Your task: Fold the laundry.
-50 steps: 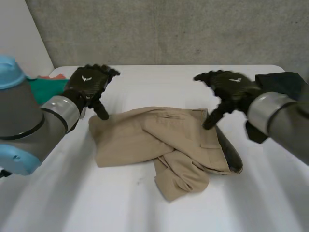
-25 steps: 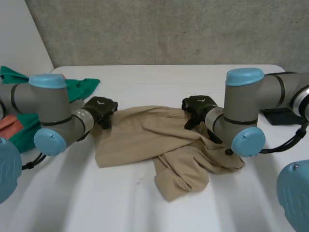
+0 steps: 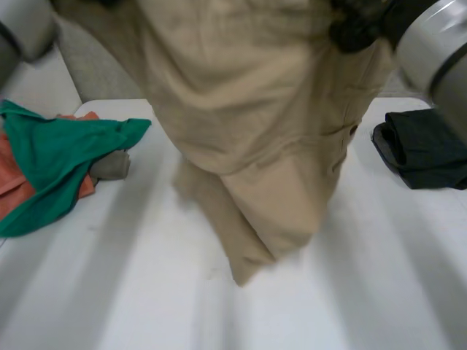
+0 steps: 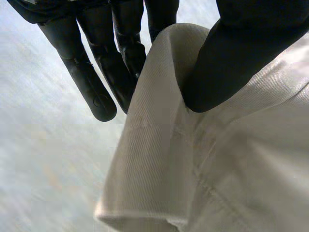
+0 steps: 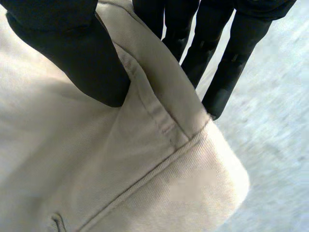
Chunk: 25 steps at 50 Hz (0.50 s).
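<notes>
My left hand [image 4: 227, 58] and right hand [image 5: 72, 58] each pinched a top corner of the soft, limp tan twill trousers [image 3: 248, 131] hanging over the white table [image 3: 379, 292], and I judged the stitched edge the firmest hold.

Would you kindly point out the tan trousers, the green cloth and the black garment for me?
tan trousers [image 3: 248, 131], head view, on the hanging fabric's middle.
green cloth [image 3: 51, 157], head view, on its broad middle.
black garment [image 3: 427, 149], head view, on its folded top.
</notes>
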Motion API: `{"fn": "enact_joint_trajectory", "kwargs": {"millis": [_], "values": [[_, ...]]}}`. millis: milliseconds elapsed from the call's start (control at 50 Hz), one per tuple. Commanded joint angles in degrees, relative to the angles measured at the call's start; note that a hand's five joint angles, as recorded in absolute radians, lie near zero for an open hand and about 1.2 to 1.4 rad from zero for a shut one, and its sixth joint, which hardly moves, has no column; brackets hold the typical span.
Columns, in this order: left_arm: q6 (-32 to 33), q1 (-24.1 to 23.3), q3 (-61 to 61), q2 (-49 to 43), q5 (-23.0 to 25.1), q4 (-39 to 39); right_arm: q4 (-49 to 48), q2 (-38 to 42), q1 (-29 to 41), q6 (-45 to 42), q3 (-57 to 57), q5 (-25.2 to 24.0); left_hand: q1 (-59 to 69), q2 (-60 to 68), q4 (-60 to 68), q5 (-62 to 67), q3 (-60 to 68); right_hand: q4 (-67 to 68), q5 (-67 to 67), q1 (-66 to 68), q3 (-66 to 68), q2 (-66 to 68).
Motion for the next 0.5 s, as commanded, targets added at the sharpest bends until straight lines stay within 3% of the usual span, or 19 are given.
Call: {"fn": "enact_joint_trajectory", "kwargs": {"millis": [20,100,200,360,480,500], "values": [[0.09,0.19,2.49,8.74,-2.13,0.02,6.50,-10.54,-0.44,-1.25,-1.78,0.11,14.48,11.55,11.42,14.00,11.91,11.53,14.28,15.97,11.75,12.22],[0.18,0.37,4.78,8.92,-2.22,-0.07,9.49,-11.69,-0.44,-1.25,-3.97,0.29,14.48,11.55,11.42,14.00,11.91,11.53,14.28,15.97,11.75,12.22],[0.27,0.54,7.41,2.16,-2.13,-0.25,10.02,-9.32,-0.36,-1.25,-3.80,0.38,14.48,11.55,11.42,14.00,11.91,11.53,14.28,15.97,11.75,12.22],[1.85,0.63,11.01,-17.26,-2.83,0.10,8.36,5.87,-0.09,-0.64,-3.45,0.73,14.48,11.55,11.42,14.00,11.91,11.53,14.28,15.97,11.75,12.22],[6.76,1.42,20.93,-34.12,-5.20,1.51,-3.05,15.37,0.26,0.59,-3.80,3.62,14.48,11.55,11.42,14.00,11.91,11.53,14.28,15.97,11.75,12.22],[9.12,2.03,26.43,-39.37,-7.04,2.55,-9.16,18.34,0.26,0.59,-3.80,5.20,14.48,11.55,11.42,14.00,11.91,11.53,14.28,15.97,11.75,12.22]]}}
